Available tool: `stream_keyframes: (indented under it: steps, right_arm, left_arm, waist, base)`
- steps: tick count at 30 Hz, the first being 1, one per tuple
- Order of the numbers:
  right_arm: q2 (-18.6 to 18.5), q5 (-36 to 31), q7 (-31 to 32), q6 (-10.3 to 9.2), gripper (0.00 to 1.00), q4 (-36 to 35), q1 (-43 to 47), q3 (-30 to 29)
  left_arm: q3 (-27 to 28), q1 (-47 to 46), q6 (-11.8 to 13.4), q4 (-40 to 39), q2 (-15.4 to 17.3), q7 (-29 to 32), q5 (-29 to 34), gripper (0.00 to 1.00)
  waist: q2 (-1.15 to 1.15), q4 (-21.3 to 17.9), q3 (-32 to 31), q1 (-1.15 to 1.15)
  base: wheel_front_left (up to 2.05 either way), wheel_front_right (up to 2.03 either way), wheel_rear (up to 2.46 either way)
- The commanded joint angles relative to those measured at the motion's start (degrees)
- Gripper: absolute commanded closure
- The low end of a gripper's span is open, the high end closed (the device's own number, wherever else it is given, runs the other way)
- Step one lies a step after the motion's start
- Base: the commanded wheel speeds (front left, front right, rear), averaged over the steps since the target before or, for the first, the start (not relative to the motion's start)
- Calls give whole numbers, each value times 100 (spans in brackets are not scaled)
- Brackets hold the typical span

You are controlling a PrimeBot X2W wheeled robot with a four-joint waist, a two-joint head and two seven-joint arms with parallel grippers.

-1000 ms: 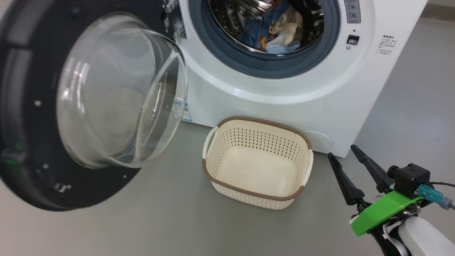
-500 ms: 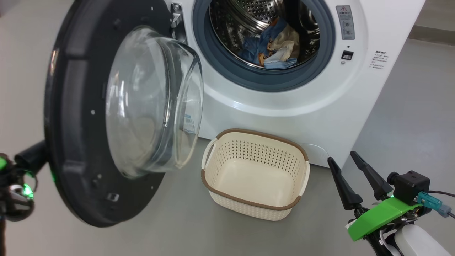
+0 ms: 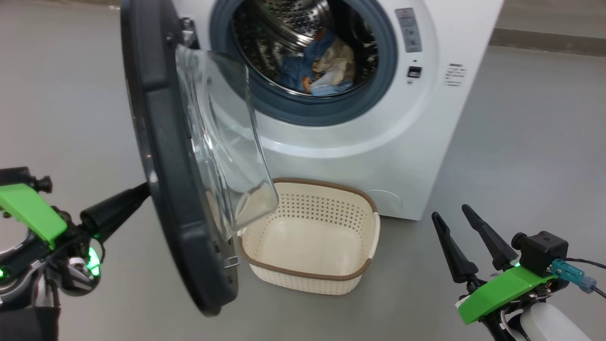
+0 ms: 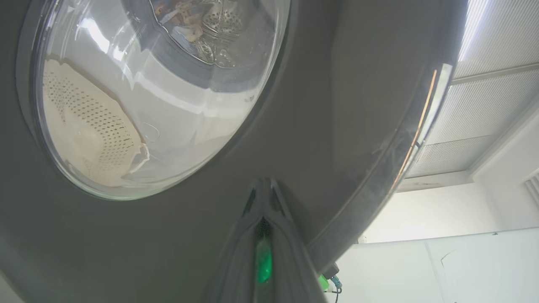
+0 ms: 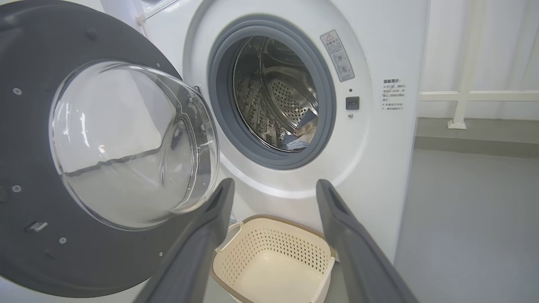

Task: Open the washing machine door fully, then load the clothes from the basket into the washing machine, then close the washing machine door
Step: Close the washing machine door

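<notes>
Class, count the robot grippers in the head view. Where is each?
2. Left gripper lower left, fingers shut against the door; right gripper lower right, fingers open, right of the basket.

**Right gripper** (image 3: 450,213): 2 long, tapered, matt-black fingers (image 3: 454,255) mounted on a bright green plastic bracket (image 3: 497,291). Behind it are 1 black, cube-shaped camera housing (image 3: 544,246), 1 teal connector (image 3: 570,271), a thin dark cable (image 3: 587,260) and a glossy white forearm shell (image 3: 551,319).

**Left gripper** (image 3: 142,191): matching black fingers and a flat green plate (image 3: 28,213), with 1 lit green indicator (image 3: 93,262) beside a silvery wrist ring (image 3: 73,277).
</notes>
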Motion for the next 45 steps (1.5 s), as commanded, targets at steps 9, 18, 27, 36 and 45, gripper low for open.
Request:
stream_keyframes:
  steps: [9, 18, 27, 36, 45]
  right_arm:
    - [-60, -7, -47, 26, 0, -156, -96, 45]
    - [-99, 19, -47, 26, 0, -125, -179, 91]
    - [-120, 31, -47, 26, 0, -141, -224, 104]
    - [-118, 15, -47, 26, 0, -121, -224, 99]
    - [-136, 26, -47, 26, 0, -104, -148, 109]
  left_arm:
    - [85, 147, 250, -1019, -243, -260, 2, 100]
    - [149, 29, 46, -896, -427, -661, 124, 100]
    - [144, -131, -168, -662, -530, -954, 265, 100]
    - [202, -257, -440, -515, -548, -1268, 413, 100]
    - [104, -156, -749, -677, -501, -1551, 769, 100]
  waist:
    - [0, -1094, 52, 0]
    - [0, -1803, 118, 0]
    - [0, -2059, 191, 0]
    - [0, -1950, 184, 0]
    - [0, -1753, 99, 0]
  base:
    - [0, 0, 0]
    - [0, 0, 0]
    - [0, 0, 0]
    - [0, 0, 0]
    - [0, 0, 0]
